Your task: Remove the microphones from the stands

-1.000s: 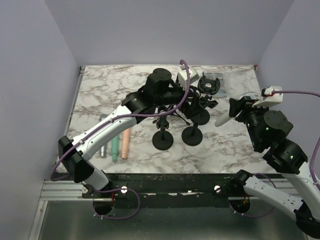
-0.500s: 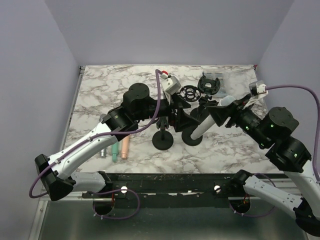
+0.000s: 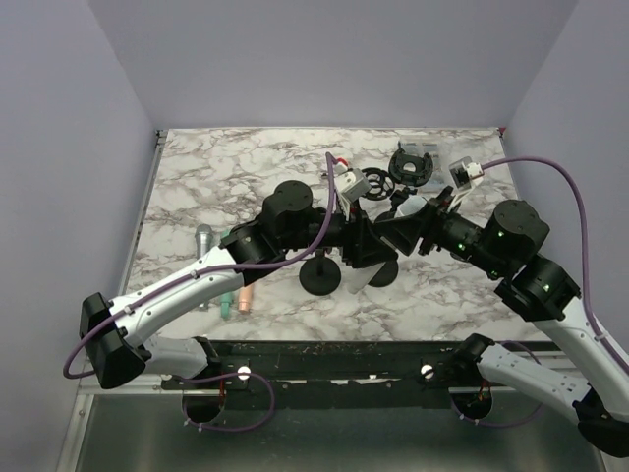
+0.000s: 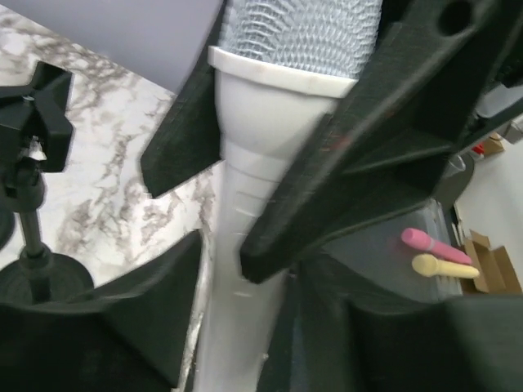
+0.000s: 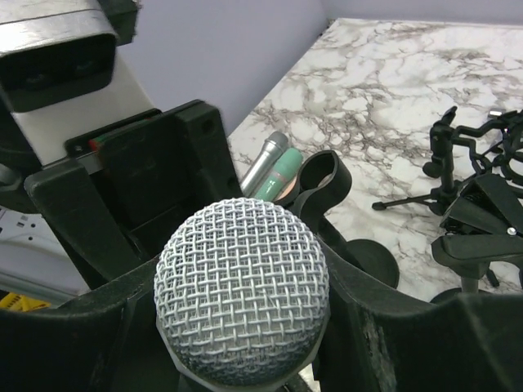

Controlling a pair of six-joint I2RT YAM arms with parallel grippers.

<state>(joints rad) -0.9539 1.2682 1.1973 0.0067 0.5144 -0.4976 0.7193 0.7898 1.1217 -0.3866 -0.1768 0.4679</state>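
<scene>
The white microphone (image 3: 358, 282) with a silver mesh head (image 5: 242, 290) hangs slanted in the air above the black stands. My right gripper (image 3: 395, 234) is shut on it just below the head; its black fingers (image 5: 409, 327) flank the mesh. My left gripper (image 3: 366, 254) has come in from the left and is shut on the white handle (image 4: 237, 327) lower down. A stand (image 3: 321, 278) with a round base is just under both grippers. Its C-shaped clip (image 5: 320, 174) holds nothing and is apart from the microphone.
Grey (image 3: 203, 241), green (image 3: 228, 297) and peach (image 3: 246, 295) microphones lie side by side at the left front. Black shock mounts (image 3: 413, 163) and small tripod stands (image 5: 445, 175) crowd the back centre. Another round-based stand (image 4: 33, 269) is beside the left gripper.
The right gripper carried the microphone left and down towards the table's middle. The left gripper swung over to it and closed on the handle.
</scene>
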